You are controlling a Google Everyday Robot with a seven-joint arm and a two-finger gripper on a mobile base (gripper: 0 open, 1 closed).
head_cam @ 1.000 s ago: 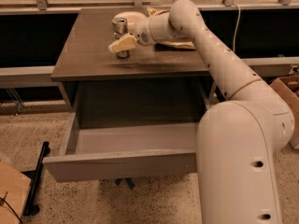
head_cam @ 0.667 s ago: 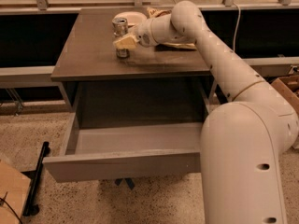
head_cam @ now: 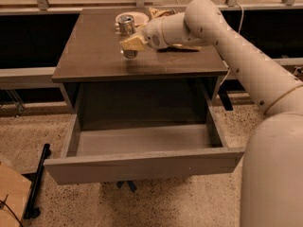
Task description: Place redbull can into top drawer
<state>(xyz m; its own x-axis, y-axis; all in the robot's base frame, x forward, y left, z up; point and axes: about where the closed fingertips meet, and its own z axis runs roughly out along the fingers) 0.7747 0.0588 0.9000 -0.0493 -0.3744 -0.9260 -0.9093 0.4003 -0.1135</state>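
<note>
Since the earlier frame the gripper (head_cam: pixel 132 44) has slid a little toward the right edge of the bench (head_cam: pixel 90 56) and settled round the redbull can (head_cam: pixel 126 21). The can's top now sits slightly higher and further right than it did.

The can stands upright about midway back on the bench, a little left of the middle. Its silver top shows above the jaws and its base just below them. The jaws cross its mid-body and look clenched on it, one on each side. Whether the base has cleared the bench top I cannot tell.

Just behind the can lies a pale dish (head_cam: pixel 139 16), and a crinkled snack bag (head_cam: pixel 158 12) sits beside that, under the arm (head_cam: pixel 236 56). The top drawer (head_cam: pixel 142 167) is pulled fully out below the front edge, and nothing shows inside it.

Risks, as I judge them:
- The smooth can may slip or tilt in the jaws during the lift.
- A low carry could catch the can's base on the front edge of the bench.
- A release from too high could topple the tall can inside the shallow drawer.
</note>
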